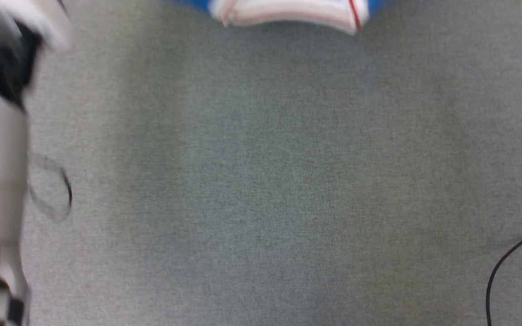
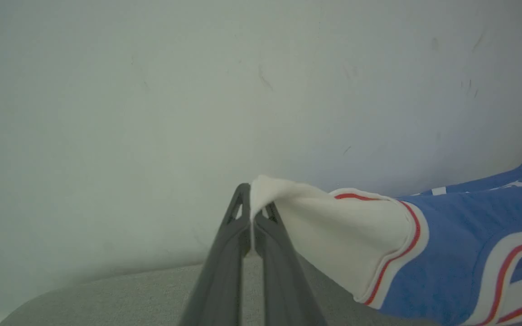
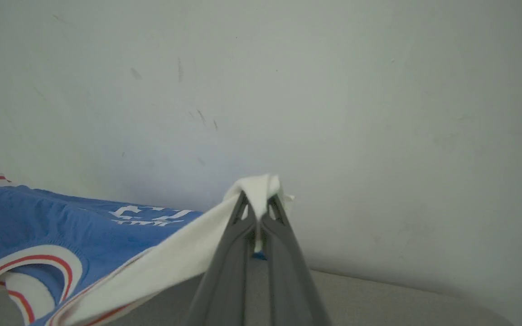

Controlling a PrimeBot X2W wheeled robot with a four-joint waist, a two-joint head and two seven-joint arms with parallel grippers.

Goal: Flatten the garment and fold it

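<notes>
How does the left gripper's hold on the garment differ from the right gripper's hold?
From the left gripper the garment stretches toward the right of its wrist view; from the right gripper it stretches toward the left of its own.
At the left gripper the white cloth peaks beside one bare tip; at the right gripper it bunches across both tips.
Shared: both are shut on white cloth of the garment.

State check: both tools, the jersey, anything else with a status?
garment: unfolded, stretched between the two tools, print side showing
left tool: shut, pinching the garment's white sleeve
right tool: shut, pinching white fabric at the garment's other end
black cable: slack, curved
</notes>
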